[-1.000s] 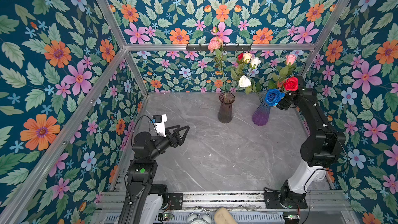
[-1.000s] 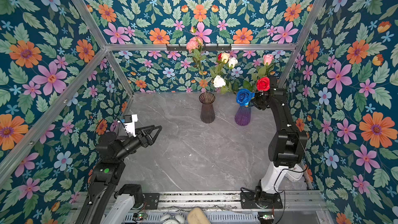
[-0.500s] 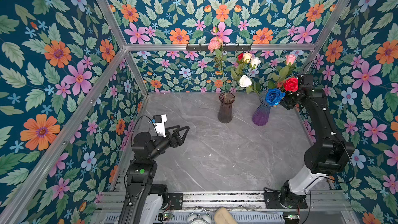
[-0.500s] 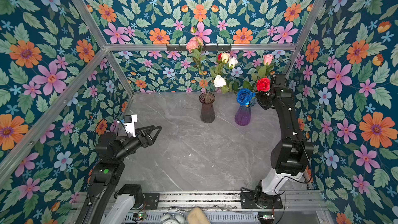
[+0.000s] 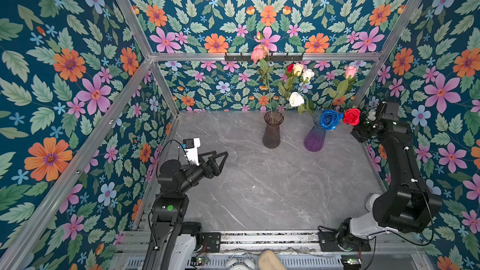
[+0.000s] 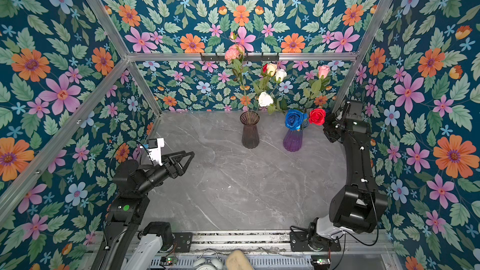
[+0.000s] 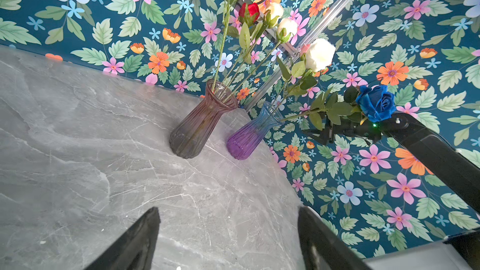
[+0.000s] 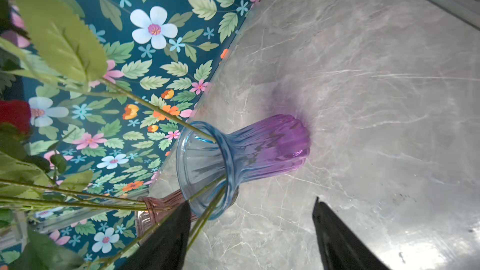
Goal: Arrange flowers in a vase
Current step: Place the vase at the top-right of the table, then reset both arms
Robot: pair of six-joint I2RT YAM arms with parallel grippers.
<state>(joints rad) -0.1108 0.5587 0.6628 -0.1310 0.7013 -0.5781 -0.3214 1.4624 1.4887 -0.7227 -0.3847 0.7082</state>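
L arm point(image 5: 179, 177): matte blk, fat round joints; green dot point(image 5: 170, 207) on lower link; white shell point(image 5: 185, 249) nr base.
L wrist cam point(image 5: 192, 149): white box w/ bluish end; thin blk cable point(image 5: 163, 151) loops off it.
L gripper point(image 5: 225, 154): blk, open-truss triangular fingers, pointed tips.
R arm point(image 5: 397, 157): blk, long boxy links w/ small white tabs point(image 5: 406, 148); white base segment point(image 5: 361, 225).
R cable point(image 5: 432, 227): blk, slack loop by the big joint.
R wrist cam point(image 5: 388, 107): seems a blk box, partly hidden; green LED point(image 7: 374, 125) nearby.
Mounts point(image 5: 211, 241): blk plates, screw heads.
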